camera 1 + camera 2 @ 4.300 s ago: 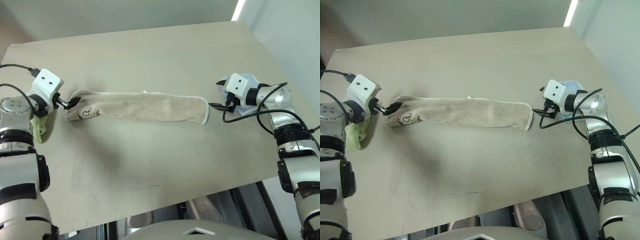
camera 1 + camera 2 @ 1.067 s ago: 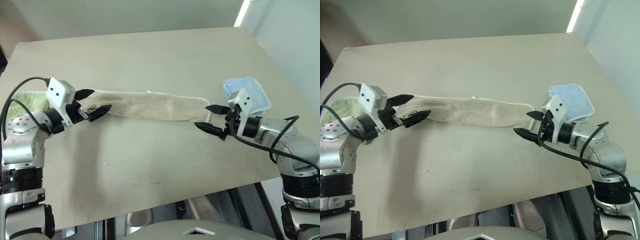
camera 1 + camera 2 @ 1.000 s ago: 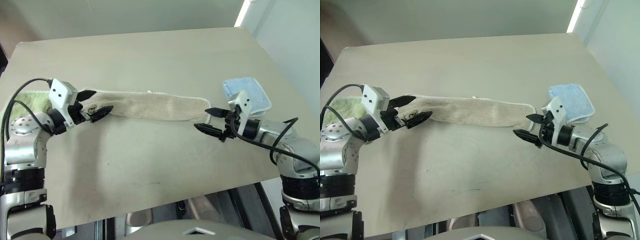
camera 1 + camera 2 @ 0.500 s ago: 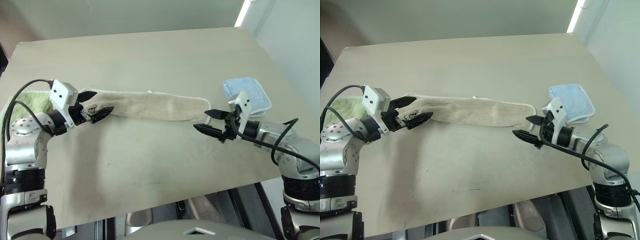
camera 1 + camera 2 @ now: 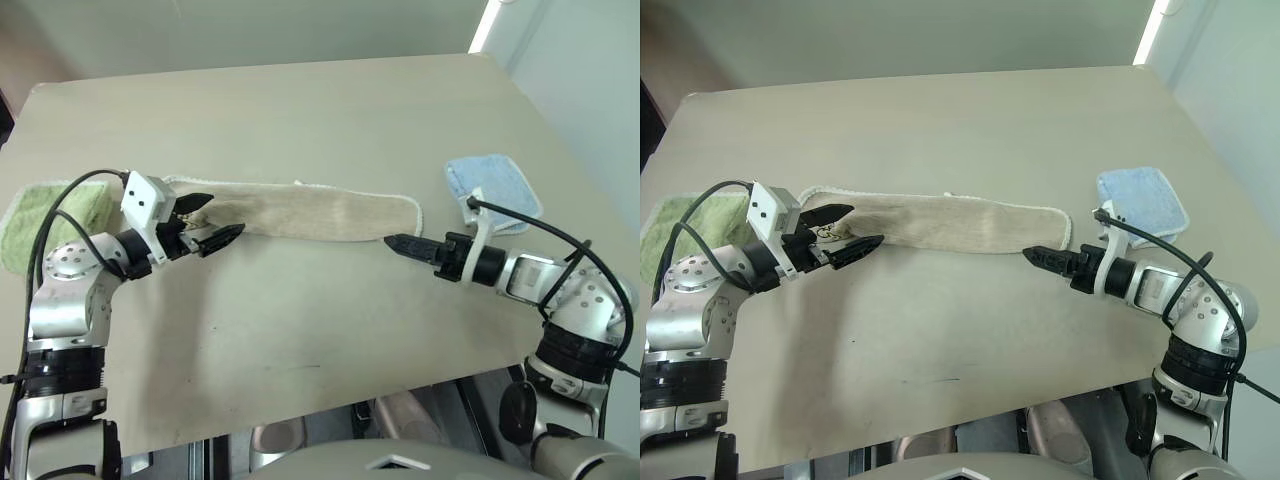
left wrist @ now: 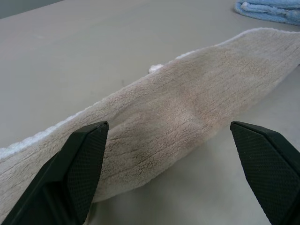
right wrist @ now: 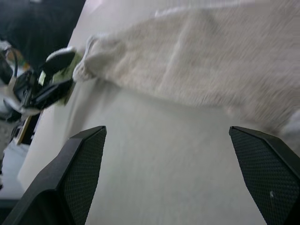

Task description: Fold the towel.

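The towel point(image 5: 320, 211) is a long beige strip with white edging, lying flat across the middle of the table point(image 5: 300, 100). My left gripper point(image 5: 225, 216) hovers open over the towel's left end, one finger over the strip and the other off its front edge, near the small dark mark point(image 5: 826, 231). In the left wrist view the towel point(image 6: 187, 108) runs away from under the left finger. My right gripper point(image 5: 390, 241) points left just in front of the towel's right end, apart from it. It is rolled on edge. Its wrist view shows both fingers point(image 7: 267, 173) wide apart with bare table between.
A lime-green folded towel point(image 5: 40, 212) lies at the table's left edge behind my left arm. A light blue folded towel point(image 5: 492, 186) sits at the right, behind my right forearm. The table's front edge runs close below both arms.
My right wrist has rolled, so its fingers now stack one over the other seen from above. The left gripper has shifted slightly right along the towel's left end.
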Robot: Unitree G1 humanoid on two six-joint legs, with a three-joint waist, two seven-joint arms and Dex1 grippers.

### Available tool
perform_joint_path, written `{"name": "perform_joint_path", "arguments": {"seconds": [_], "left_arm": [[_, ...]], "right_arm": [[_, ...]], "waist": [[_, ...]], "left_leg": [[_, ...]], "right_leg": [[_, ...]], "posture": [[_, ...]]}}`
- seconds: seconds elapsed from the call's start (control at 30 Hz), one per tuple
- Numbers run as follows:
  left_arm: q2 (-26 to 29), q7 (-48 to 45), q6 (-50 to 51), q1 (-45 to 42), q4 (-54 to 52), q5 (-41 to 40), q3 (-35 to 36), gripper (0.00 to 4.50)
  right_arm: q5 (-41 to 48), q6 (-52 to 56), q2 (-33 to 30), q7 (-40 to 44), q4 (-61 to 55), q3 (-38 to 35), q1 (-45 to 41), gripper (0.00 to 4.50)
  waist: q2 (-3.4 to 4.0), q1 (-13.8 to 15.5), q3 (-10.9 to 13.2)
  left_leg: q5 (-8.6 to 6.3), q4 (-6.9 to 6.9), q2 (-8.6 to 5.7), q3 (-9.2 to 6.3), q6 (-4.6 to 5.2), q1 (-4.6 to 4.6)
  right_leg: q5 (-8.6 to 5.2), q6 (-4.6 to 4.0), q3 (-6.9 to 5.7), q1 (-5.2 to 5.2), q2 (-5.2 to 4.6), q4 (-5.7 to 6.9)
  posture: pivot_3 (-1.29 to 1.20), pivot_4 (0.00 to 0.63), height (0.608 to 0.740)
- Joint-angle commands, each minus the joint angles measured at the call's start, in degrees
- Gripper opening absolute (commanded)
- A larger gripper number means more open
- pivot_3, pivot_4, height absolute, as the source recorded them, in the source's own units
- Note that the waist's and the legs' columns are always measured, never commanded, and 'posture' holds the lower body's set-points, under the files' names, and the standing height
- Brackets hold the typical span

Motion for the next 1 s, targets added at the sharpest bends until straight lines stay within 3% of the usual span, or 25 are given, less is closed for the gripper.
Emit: {"name": "perform_joint_path", "arguments": {"seconds": [0.03, 0.33, 1.0], "left_arm": [[0.20, 0.35, 0.15, -0.41, -2.31, -0.75, 0.65, 4.47], [0.14, 0.34, 0.42, -0.52, -2.39, -0.76, 0.64, 4.47], [-0.06, 0.38, 0.44, -0.44, -2.34, -0.69, 0.65, 4.47]], "right_arm": [[2.81, 1.44, 1.21, -3.26, -0.15, -2.61, -0.51, 4.44], [12.29, 1.46, 4.48, -16.15, 4.15, -5.79, -0.37, 4.44], [26.95, 1.14, 4.78, -31.46, 8.47, -6.50, 0.56, 4.44]], "waist": [[0.00, 0.00, 0.00], [0.01, 0.02, 0.00], [0.01, 0.00, 0.00]], "left_leg": [[-0.03, 0.00, 0.00, 0.00, 0.05, 0.00], [-0.08, -0.02, 0.01, -0.01, 0.11, -0.01], [-0.17, -0.07, 0.06, -0.07, 0.14, -0.04]], "right_leg": [[-0.01, -0.02, -0.01, -0.02, 0.06, 0.00], [-0.05, 0.16, 0.01, -0.12, 0.12, 0.02], [-0.10, 0.12, 0.10, -0.19, 0.11, 0.02]], "posture": [[0.00, 0.150, 0.740], [0.00, 0.150, 0.740], [0.00, 0.150, 0.740]]}}
